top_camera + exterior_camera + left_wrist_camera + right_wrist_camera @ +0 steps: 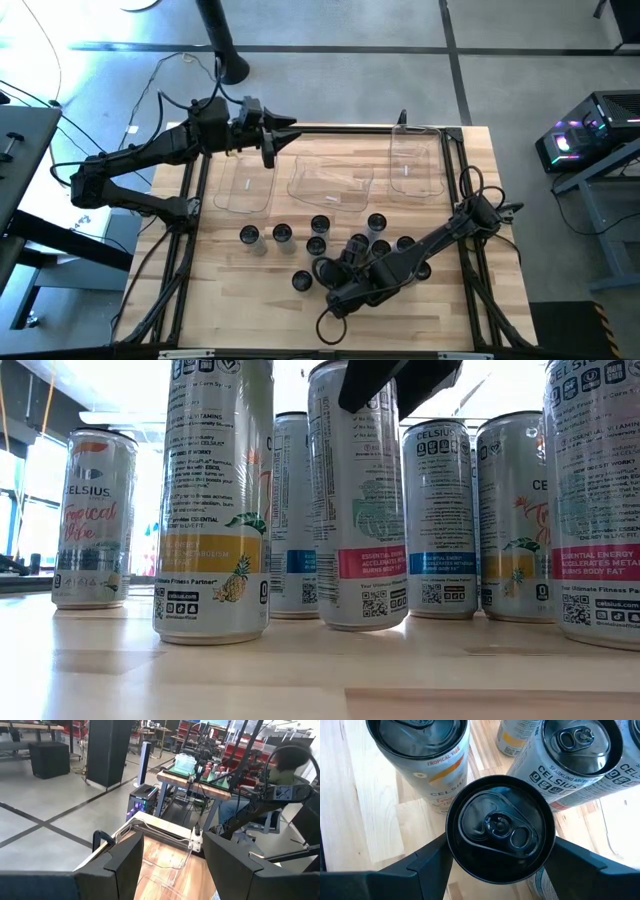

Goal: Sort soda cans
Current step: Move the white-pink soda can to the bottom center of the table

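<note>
Right end effector (497, 855) stands low over the front cluster of soda cans (318, 246) on the desk (240, 300), one upright can (500, 827) seated between its fingers (427, 857), gripped at the sides. Roughly eleven cans are countable from above; some are hidden under the arm. Three clear bins (330, 180) lie behind. Left end effector (270, 135) hovers part open, high near the table's back edge, holding nothing

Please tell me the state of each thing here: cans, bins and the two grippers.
soda cans: upright on the table, outside the bins.
can between the fingers: upright, unopened.
bins: clear, no cans inside.
right gripper: around that can.
left gripper: part open, empty, high near the table's back edge.
</note>
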